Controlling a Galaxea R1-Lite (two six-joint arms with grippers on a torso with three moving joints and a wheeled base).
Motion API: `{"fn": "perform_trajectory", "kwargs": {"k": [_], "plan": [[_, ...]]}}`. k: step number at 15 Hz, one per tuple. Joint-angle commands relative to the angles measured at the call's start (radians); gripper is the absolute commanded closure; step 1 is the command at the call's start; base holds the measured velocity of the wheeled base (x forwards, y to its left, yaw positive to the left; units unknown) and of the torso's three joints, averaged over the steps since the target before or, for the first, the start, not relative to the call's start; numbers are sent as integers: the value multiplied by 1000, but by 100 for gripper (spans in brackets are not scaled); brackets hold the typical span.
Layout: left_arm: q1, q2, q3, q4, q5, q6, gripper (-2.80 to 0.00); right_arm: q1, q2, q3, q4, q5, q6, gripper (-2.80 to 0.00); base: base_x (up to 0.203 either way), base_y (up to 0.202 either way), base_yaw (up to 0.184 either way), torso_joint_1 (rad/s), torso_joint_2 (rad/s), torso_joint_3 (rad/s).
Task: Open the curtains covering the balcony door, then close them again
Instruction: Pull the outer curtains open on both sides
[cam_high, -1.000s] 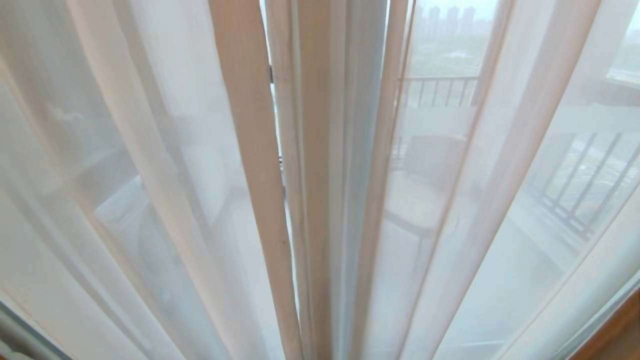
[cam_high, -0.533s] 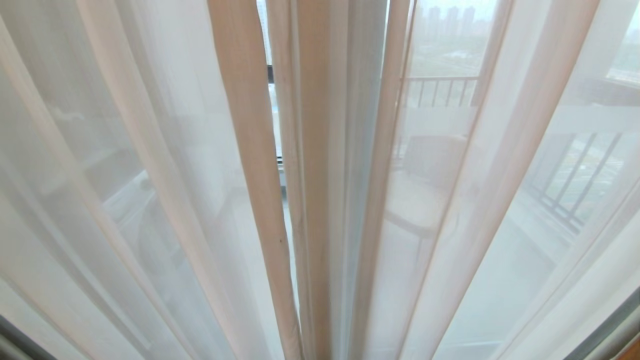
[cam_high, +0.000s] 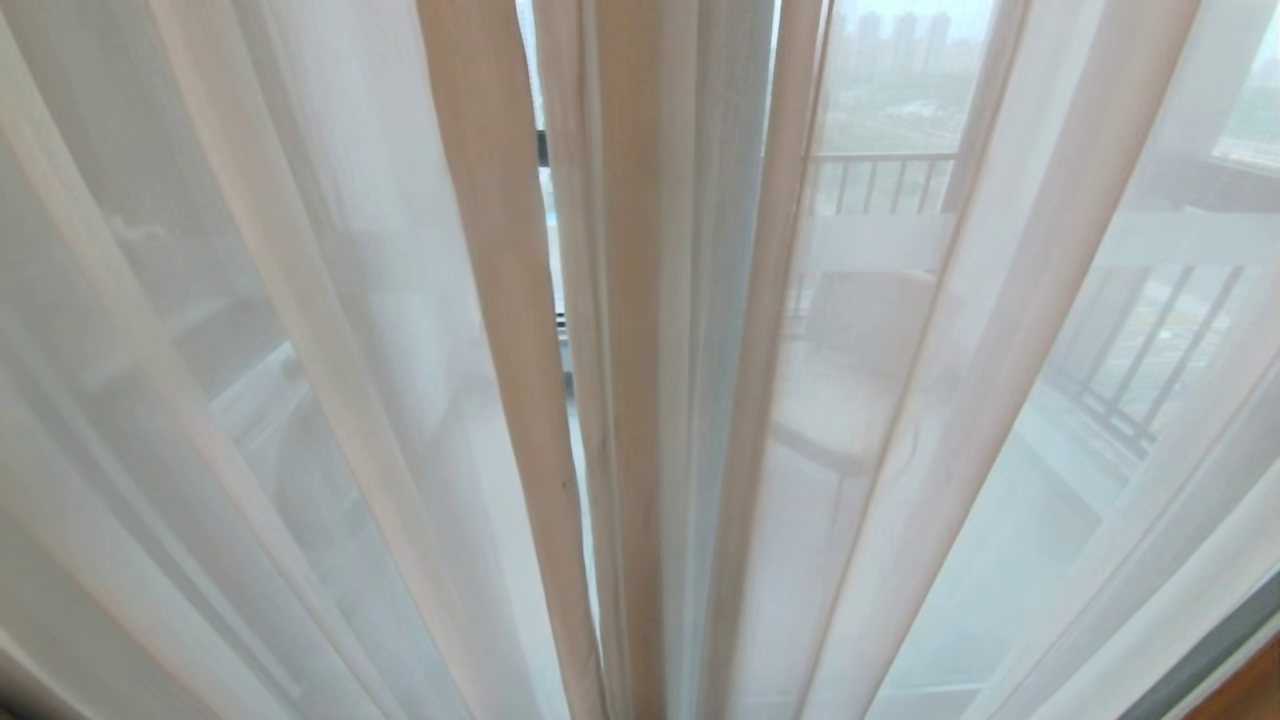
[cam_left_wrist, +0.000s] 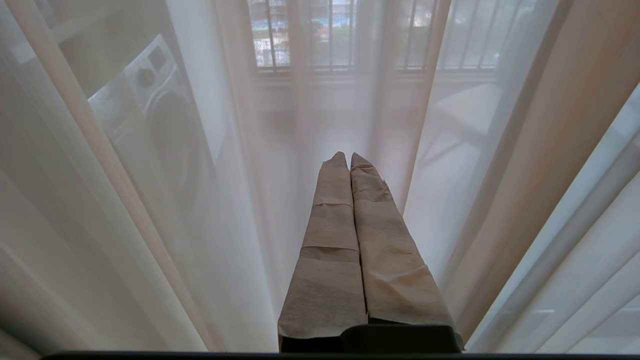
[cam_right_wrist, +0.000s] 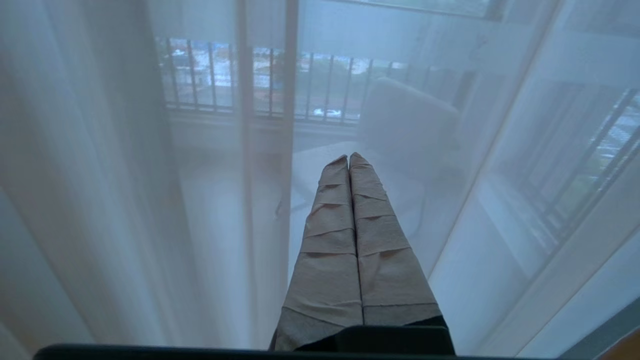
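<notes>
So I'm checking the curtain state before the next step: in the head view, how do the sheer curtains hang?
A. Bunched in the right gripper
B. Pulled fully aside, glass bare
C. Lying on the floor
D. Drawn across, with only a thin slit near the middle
D: the curtains cover nearly the whole view, with just a thin slit near the middle; the railing shows only through the fabric.

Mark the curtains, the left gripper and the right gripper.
curtains (cam_high: 500, 300), head view, on a tan fold.
left gripper (cam_left_wrist: 348, 156), left wrist view, between its shut fingertips.
right gripper (cam_right_wrist: 348, 157), right wrist view, between its shut fingertips.
</notes>
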Motion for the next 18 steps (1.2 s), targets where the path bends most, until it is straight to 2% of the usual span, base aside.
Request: {"fn": "perform_trajectory", "kwargs": {"k": [1,4,8,10,12,14,18], "plan": [[0,0,-1,0,0,0,0,66,-88,106,-3,0,1,0,0,0,0,0,0,0],[0,0,0,0,0,0,0,119,-212,223,22,-1,7,0,0,0,0,0,0,0],[0,0,-1,0,0,0,0,124,-463,243,272,-4,7,0,0,0,0,0,0,0],[0,0,1,0,0,0,0,123,-480,243,334,-27,31,0,0,0,0,0,0,0],[0,0,0,-1,0,0,0,56,-467,260,334,-25,43,0,0,0,0,0,0,0],[0,0,0,-1,0,0,0,1,-487,268,359,50,58,0,0,0,0,0,0,0],[0,0,-1,-1,0,0,0,-25,-659,252,532,85,68,0,0,0,0,0,0,0]]}}
